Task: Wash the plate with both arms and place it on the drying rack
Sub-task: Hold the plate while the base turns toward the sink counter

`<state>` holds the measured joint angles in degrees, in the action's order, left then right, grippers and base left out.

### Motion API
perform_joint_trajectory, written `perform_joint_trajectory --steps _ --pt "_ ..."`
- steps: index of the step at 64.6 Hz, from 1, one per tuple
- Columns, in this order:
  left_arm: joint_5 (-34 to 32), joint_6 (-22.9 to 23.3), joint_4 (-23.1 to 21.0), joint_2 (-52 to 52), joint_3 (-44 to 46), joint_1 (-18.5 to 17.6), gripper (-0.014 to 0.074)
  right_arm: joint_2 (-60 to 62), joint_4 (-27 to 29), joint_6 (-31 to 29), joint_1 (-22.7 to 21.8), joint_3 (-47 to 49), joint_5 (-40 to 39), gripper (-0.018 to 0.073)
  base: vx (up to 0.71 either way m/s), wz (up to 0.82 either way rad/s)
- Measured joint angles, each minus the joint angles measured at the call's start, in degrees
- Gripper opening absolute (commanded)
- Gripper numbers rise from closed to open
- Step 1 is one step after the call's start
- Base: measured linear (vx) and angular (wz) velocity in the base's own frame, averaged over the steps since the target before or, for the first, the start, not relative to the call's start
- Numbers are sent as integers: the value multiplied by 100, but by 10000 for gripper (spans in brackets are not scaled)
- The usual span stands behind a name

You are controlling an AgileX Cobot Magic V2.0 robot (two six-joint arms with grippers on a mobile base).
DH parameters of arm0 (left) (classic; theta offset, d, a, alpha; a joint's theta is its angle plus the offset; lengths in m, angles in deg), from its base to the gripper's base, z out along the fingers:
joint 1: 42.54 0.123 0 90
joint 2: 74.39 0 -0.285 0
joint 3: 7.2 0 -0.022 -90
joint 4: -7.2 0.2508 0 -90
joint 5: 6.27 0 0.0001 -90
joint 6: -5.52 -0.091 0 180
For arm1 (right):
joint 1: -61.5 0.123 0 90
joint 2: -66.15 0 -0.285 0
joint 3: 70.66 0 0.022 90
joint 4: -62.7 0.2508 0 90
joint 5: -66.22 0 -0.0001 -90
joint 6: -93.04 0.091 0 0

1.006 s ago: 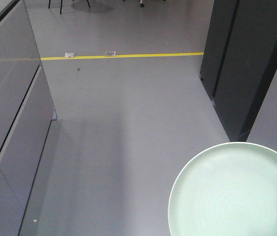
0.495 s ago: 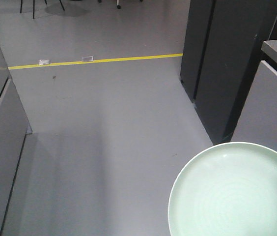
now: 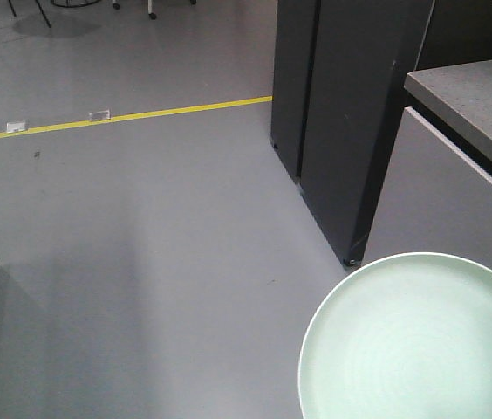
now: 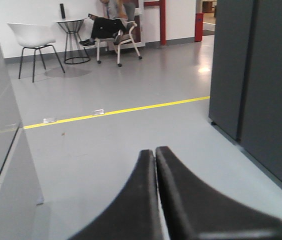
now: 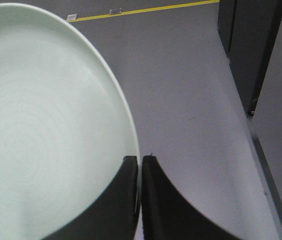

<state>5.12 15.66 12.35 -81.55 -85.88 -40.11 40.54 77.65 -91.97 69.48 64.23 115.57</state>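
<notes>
Round pale mint-green plate (image 5: pixel 46 125) gripped at its rim by the black right end effector (image 5: pixel 140 160), held over the grey floor (image 3: pixel 141 262), black left end effector (image 4: pixel 154 152) clenched on nothing, tall dark cabinet (image 3: pixel 342 113) nearby

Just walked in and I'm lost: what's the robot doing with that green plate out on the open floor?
The right gripper is shut on the rim of the pale green plate, holding it over the grey floor. The left gripper is shut and holds nothing. Ahead to the right stand a dark cabinet and a counter.
</notes>
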Motion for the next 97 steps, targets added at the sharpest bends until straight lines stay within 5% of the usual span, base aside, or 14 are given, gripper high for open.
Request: perform_joint_trajectory --steps 97 --pt "0 0 0 0 0 0 -6 0 0 0 0 0 0 -1 8 -25"
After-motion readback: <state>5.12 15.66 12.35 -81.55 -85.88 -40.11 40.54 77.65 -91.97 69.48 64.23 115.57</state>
